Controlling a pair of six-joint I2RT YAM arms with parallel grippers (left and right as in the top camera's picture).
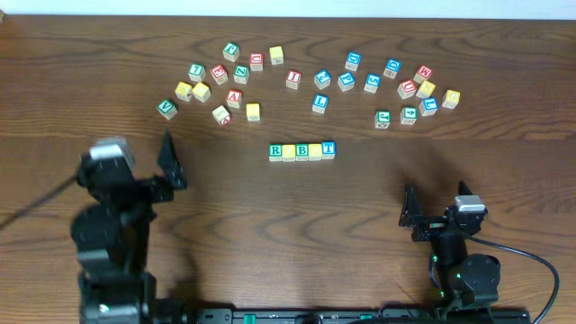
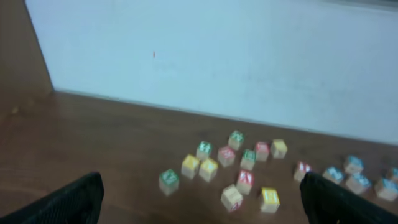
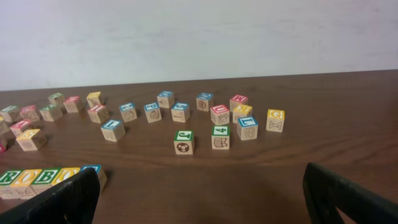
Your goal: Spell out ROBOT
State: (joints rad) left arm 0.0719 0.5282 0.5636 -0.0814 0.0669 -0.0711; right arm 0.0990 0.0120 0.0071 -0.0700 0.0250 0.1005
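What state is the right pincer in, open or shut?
Open. In the right wrist view, the right pincer has its fingers at opposite frame edges, with nothing gripped between them.

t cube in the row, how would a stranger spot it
Seen from overhead, on the wooden table below the scattered cubes sits one tight row of five. The T cube is its right end, the row's only blue-lettered one.

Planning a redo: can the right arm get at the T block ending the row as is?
Probably yes. The T block ends the row on that arm's side; only bare table lies between it and the open right gripper. Loose blocks sit farther back.
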